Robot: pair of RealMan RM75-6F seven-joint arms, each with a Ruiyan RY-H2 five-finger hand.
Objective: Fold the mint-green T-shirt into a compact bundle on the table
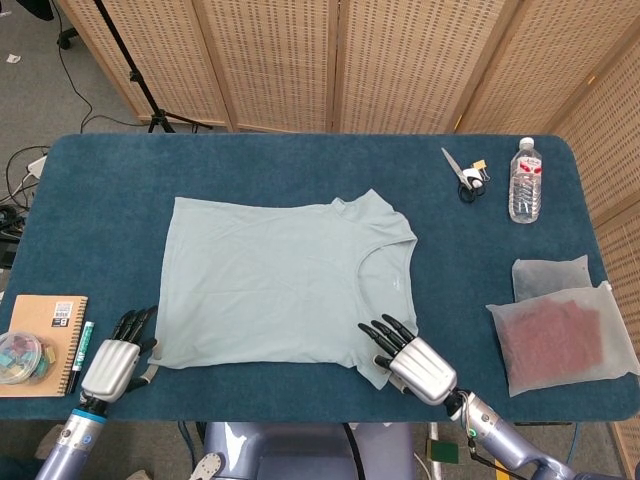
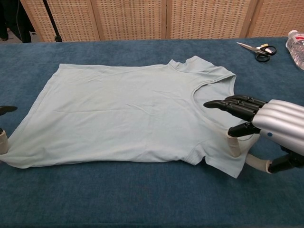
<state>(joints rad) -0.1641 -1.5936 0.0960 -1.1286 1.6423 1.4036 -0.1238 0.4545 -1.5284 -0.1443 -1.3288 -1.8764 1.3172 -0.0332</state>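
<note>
Lying flat and unfolded, the mint-green T-shirt (image 1: 285,280) covers the middle of the worktop (image 1: 300,160), reaching toward its near edge, so no fold looks made yet. At the near right sleeve the right hand (image 2: 266,126) pinches the cloth. By the shirt's near left hem corner, the left hand (image 1: 113,360) sits; I cannot tell whether it holds the hem.
</note>
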